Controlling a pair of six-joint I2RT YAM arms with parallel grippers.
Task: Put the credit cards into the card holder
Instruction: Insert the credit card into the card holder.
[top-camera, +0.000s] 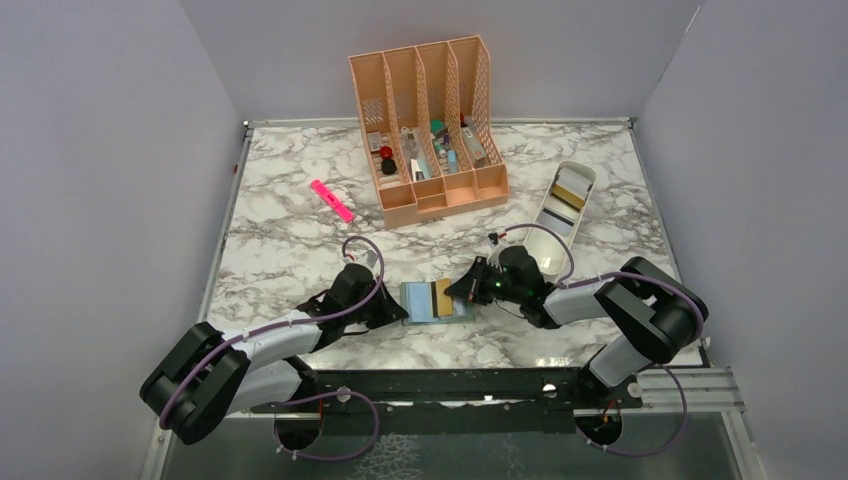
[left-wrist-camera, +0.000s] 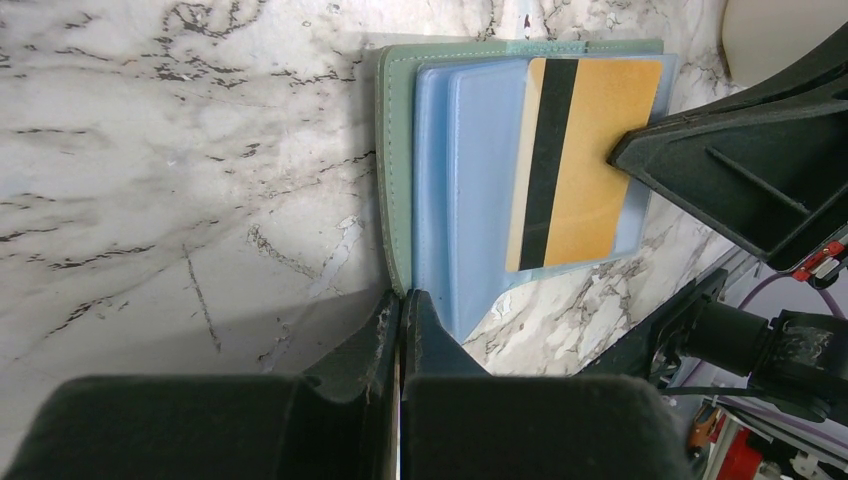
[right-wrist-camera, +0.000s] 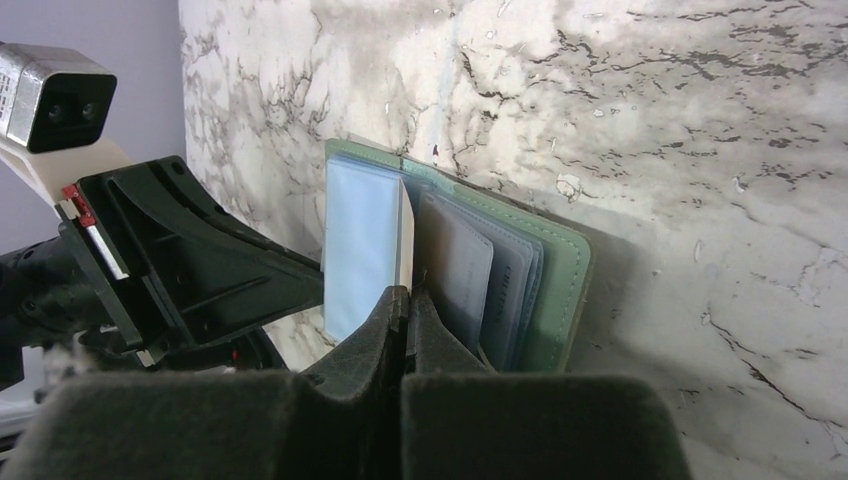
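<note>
Clenched, the left gripper (left-wrist-camera: 401, 305) pinches the card holder's edge in its tips. Opposite, the right gripper (right-wrist-camera: 405, 300) pinches a gold credit card (left-wrist-camera: 585, 160) tilted over the open holder. Pushed askew, the card could buckle or shove the holder across the tabletop (left-wrist-camera: 150, 150).

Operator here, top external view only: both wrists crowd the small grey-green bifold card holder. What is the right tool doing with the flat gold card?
Observer: In the left wrist view, the right tool is shut on the gold card at its edge.
Operator: How does the card lie?
Observer: Tilted up from the blue-grey pockets, black stripe up. I can't tell whether it is inside a sleeve.
Operator: And the left tool?
Observer: The left tool is shut, with its tips pinching the card holder edge, apart from the card.
</note>
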